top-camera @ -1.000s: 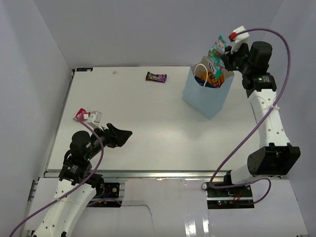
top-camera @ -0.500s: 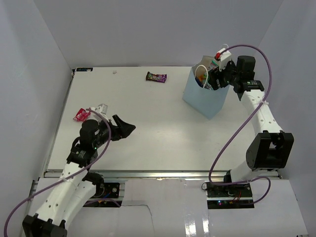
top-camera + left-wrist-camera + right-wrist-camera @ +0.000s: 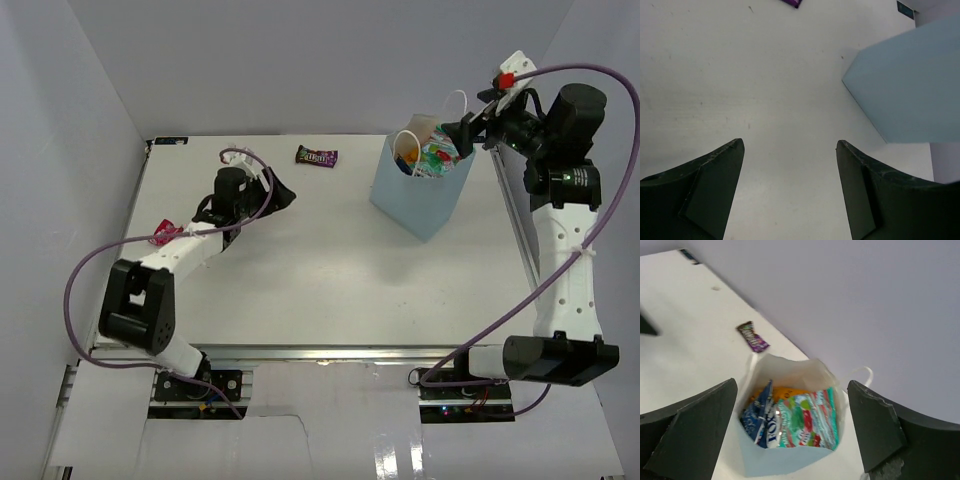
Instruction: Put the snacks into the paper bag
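At the far right of the table (image 3: pixel 300 290), the light blue paper bag (image 3: pixel 418 200) stands upright with its mouth open and a white rope handle (image 3: pixel 866 371) curling over the rim. The right wrist view looks straight into it: a dark blue bag (image 3: pixel 758 419) leans on the left side, a teal-white bag (image 3: pixel 810 422) with red and green print fills the right side, and a sliver of an orange chip bag (image 3: pixel 786 391) shows behind them, though too little of it is visible to be sure how it lies. The right gripper (image 3: pixel 466 128) hovers above the bag's mouth, to its right, with its jaws spread wide and nothing between them. Two snacks are outside the bag. The small dark purple candy pack (image 3: pixel 316 155) lies flat near the far edge, well to the bag's left. The tiny red-pink wrapper (image 3: pixel 163 234) sits at the left edge of the table, just beside the left arm's forearm. The left gripper (image 3: pixel 283 193) reaches out low over the table, near the candy pack but apart from it. Its fingers (image 3: pixel 705 190) are parted and empty in the wrist view, with bare table between them and the bag's side wall ahead on the right.
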### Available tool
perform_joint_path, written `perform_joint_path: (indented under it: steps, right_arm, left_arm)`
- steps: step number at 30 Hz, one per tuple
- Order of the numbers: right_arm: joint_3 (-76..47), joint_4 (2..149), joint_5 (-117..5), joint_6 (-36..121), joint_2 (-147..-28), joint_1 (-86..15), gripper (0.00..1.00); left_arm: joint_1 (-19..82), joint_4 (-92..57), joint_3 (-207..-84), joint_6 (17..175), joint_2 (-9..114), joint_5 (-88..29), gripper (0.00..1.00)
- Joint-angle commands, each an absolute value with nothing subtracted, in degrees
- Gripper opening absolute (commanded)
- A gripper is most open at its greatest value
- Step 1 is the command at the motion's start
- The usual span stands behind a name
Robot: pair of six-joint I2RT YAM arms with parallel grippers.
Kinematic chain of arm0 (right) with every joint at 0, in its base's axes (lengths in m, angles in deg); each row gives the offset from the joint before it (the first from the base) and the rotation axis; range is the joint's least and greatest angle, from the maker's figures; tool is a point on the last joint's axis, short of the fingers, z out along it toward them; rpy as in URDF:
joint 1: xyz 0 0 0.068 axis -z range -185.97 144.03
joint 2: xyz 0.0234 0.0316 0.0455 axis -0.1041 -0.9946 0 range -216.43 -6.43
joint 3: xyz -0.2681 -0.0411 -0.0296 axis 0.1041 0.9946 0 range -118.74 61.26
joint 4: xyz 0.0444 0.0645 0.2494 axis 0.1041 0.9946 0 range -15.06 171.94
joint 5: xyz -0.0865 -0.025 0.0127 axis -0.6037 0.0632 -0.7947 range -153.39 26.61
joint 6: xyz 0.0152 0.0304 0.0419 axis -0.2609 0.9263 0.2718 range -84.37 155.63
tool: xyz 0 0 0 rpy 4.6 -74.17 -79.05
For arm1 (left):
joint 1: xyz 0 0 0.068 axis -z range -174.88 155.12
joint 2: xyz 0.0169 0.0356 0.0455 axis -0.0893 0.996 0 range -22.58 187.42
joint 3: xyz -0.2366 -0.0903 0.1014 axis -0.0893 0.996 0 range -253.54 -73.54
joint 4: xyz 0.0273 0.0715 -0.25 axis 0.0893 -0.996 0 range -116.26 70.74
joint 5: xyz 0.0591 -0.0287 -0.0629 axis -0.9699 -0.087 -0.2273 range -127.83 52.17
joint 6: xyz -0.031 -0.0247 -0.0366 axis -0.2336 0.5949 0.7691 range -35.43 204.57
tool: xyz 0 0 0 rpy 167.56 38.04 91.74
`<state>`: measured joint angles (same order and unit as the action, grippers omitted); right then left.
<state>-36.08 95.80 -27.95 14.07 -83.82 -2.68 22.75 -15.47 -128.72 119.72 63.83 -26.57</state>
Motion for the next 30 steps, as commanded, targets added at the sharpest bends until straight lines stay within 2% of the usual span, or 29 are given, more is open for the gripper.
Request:
perform_joint_path:
  steps: [1,4,12,16,21,25,30]
  right_arm:
    - [-32.27,101.90,-7.88,7.88,-80.98,-2.72,0.96]
    - [-25.86,106.39,-1.00,3.04,-78.95,-2.72,0.97]
    - [-18.46,107.37,-1.52,1.88,-77.36,-2.72,0.99]
    - [-18.28,107.19,-0.03,3.90,-77.97,-2.81,0.99]
    - [-18.90,107.19,0.94,5.13,-79.12,-2.81,1.00]
    - [-20.13,107.28,1.47,5.92,-79.82,-2.81,1.00]
    - [-21.18,107.28,0.68,6.54,-80.17,-2.72,1.00]
  left_arm:
    - [22.70,-8.89,-137.75,119.10,74.31,-34.48,0.84]
    - [22.62,-8.36,-147.76,124.72,82.69,-36.16,0.84]
    - [22.61,-8.27,-171.96,141.86,108.69,-43.27,0.84]
    - [22.61,-8.53,-184.86,136.98,116.89,-46.27,0.82]
    - [22.27,-8.98,-192.27,126.76,122.08,-50.40,0.80]
    - [21.03,-9.50,-198.86,126.84,129.01,-41.82,0.68]
    - [20.59,-10.21,-203.00,128.95,133.34,-37.92,0.62]
